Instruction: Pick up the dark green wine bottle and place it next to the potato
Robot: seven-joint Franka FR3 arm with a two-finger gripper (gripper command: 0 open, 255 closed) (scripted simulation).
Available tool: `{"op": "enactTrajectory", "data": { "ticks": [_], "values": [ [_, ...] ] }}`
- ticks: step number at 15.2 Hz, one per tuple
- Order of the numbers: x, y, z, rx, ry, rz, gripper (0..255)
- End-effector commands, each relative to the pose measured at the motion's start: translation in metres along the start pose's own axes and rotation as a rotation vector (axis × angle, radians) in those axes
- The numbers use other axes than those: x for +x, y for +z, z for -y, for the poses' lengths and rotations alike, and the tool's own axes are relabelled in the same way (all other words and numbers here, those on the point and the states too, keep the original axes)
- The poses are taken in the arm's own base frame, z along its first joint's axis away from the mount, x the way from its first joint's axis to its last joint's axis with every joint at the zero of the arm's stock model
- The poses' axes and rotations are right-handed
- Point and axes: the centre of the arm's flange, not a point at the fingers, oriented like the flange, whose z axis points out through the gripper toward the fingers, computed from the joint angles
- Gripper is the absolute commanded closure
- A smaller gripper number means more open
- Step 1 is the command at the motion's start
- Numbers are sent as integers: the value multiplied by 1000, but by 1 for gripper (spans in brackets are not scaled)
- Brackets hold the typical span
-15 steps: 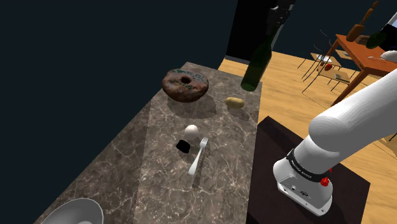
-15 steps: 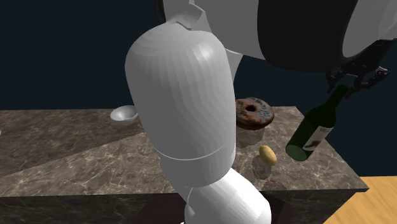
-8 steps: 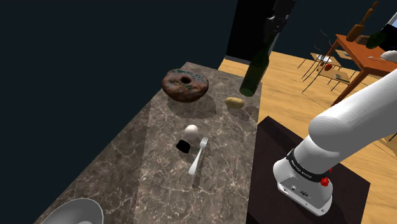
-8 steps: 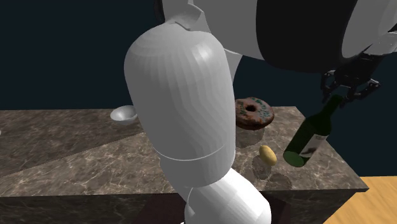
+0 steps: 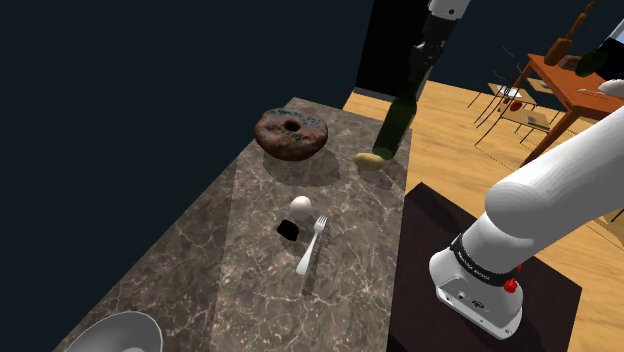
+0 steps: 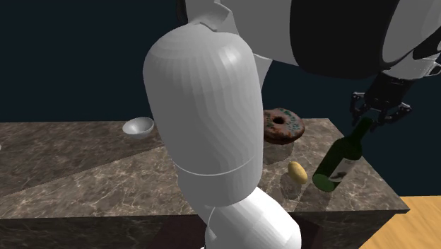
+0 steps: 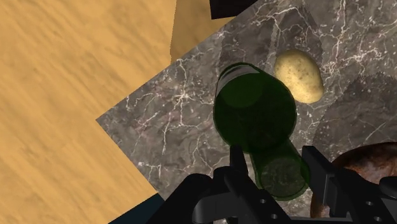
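The dark green wine bottle (image 5: 396, 126) (image 6: 339, 160) (image 7: 255, 114) hangs tilted by its neck from my black gripper (image 5: 424, 58) (image 6: 378, 113) (image 7: 278, 170), which is shut on it. Its base hovers just above the marble counter (image 5: 265, 250), close beside the yellowish potato (image 5: 369, 161) (image 6: 297, 172) (image 7: 298, 75) near the counter's corner. In the wrist view the bottle's base points down at the counter, with the potato just beyond it.
A large chocolate doughnut (image 5: 290, 134) (image 6: 283, 126) lies behind the potato. An egg (image 5: 301, 207), a small black object (image 5: 288, 230) and a fork (image 5: 313, 245) lie mid-counter; a grey bowl (image 5: 113, 334) (image 6: 138, 126) sits at the far end. The wooden floor (image 5: 460, 150) drops off beside the bottle.
My gripper has lowered the bottle toward the counter and brought it closer to the potato; the bottle now hangs less tilted.
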Motion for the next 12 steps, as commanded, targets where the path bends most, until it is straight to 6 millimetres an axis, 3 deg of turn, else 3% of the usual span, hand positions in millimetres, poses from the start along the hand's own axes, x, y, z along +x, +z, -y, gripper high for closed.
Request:
{"op": "enactTrajectory", "data": {
  "ticks": [1, 9, 10, 12],
  "values": [
    [0, 14, -2, 0, 0, -1, 255],
    [0, 14, -2, 0, 0, -1, 255],
    [0, 14, -2, 0, 0, -1, 0],
    [0, 14, -2, 0, 0, -1, 0]
  ]
}}
